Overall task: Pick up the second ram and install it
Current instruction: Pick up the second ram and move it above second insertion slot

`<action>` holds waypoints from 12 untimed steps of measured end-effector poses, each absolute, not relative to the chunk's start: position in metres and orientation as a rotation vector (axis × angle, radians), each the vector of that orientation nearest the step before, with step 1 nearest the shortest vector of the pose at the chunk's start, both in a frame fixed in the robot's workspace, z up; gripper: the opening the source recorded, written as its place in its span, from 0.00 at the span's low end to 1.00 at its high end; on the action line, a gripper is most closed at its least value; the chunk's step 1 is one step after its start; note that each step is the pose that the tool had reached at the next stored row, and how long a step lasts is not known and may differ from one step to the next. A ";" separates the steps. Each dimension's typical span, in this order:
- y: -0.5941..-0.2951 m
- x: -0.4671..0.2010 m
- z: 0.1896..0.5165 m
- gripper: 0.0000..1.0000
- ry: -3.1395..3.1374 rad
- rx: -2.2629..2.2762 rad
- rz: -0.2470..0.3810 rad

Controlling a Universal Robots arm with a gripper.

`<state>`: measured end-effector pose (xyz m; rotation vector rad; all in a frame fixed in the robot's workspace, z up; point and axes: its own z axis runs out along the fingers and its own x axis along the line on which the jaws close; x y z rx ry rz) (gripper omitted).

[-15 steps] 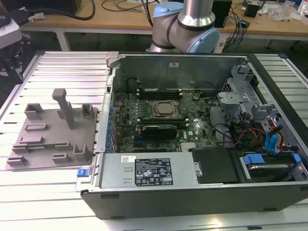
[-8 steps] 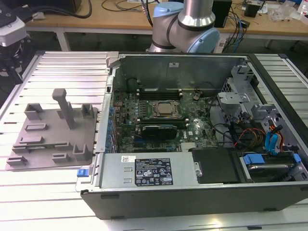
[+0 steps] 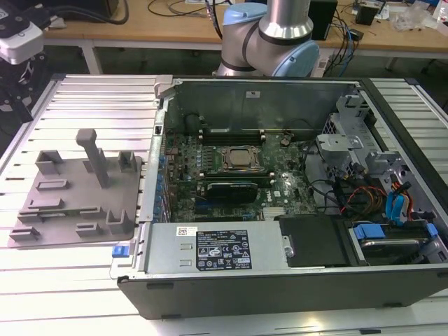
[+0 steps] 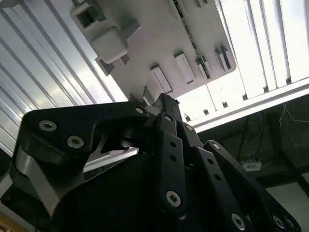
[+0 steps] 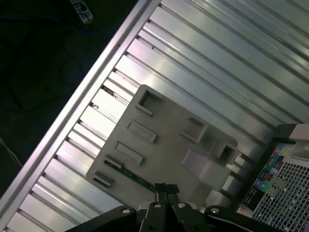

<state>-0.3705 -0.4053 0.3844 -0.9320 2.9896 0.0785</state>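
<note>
Poised over the grey plastic plate point(image 5: 169, 140) on the ribbed aluminium counter point(image 5: 217, 63), beside the open computer case point(image 3: 280, 283) (motherboard bare inside). Hand point(image 5: 162, 191) with fingertips drawn together, gripping nothing. Second ram point(image 5: 130, 175) seen as a thin green strip near one edge of the plate, among its small blocks. For a clean pick, by this reading: open just wider than the board, square up to its long sides, come down level, grip without twisting.
</note>
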 end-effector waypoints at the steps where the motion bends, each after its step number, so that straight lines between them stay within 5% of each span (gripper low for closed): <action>1: -0.405 -0.371 0.384 0.08 2.984 -0.950 0.079; 12: -0.405 -0.371 0.384 0.08 2.918 -1.147 0.079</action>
